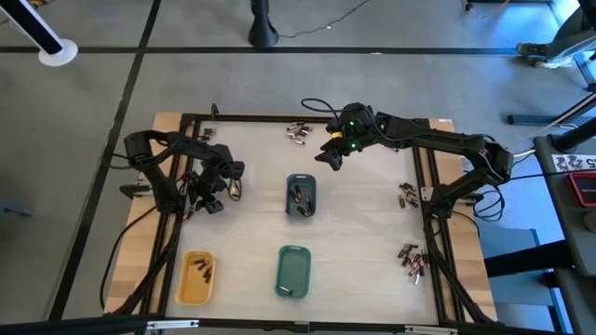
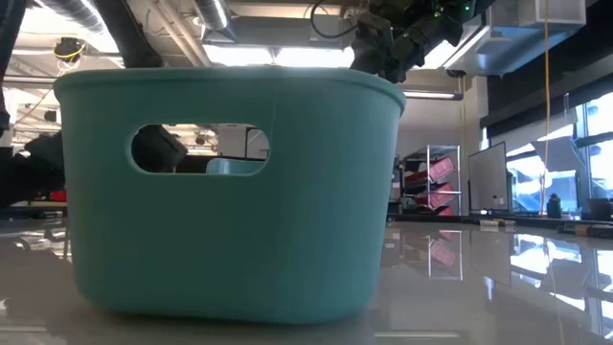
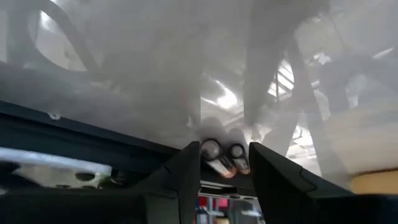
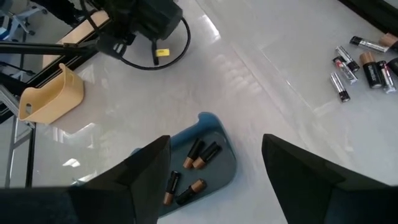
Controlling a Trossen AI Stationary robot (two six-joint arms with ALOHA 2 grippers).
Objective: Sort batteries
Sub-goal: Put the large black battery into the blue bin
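Observation:
My left gripper (image 1: pixel 198 201) is low over the table's left side, by the frame rail. In the left wrist view its fingers stand on either side of two copper-ended batteries (image 3: pixel 222 158). My right gripper (image 4: pixel 214 155) hangs open and empty above the grey-blue tray (image 4: pixel 214 169), which holds several batteries (image 4: pixel 198 155); in the high view it shows just beyond that tray (image 1: pixel 300 196). Loose batteries lie in piles at the far edge (image 1: pixel 297 133) and on the right side (image 1: pixel 407 193), (image 1: pixel 412 261). My left gripper has the two batteries (image 3: pixel 236 154) side by side between its fingers (image 3: pixel 189 171), which come down at a slant toward the table's left edge. The batteries point along the fingers. I cannot tell whether they still rest on the table.
A green tray (image 1: pixel 293 271) stands near the front middle and fills the low view (image 2: pixel 230 192). A yellow tray (image 1: pixel 196 277) with batteries sits at the front left. A dark frame rail (image 1: pixel 177 186) runs along the table's edges.

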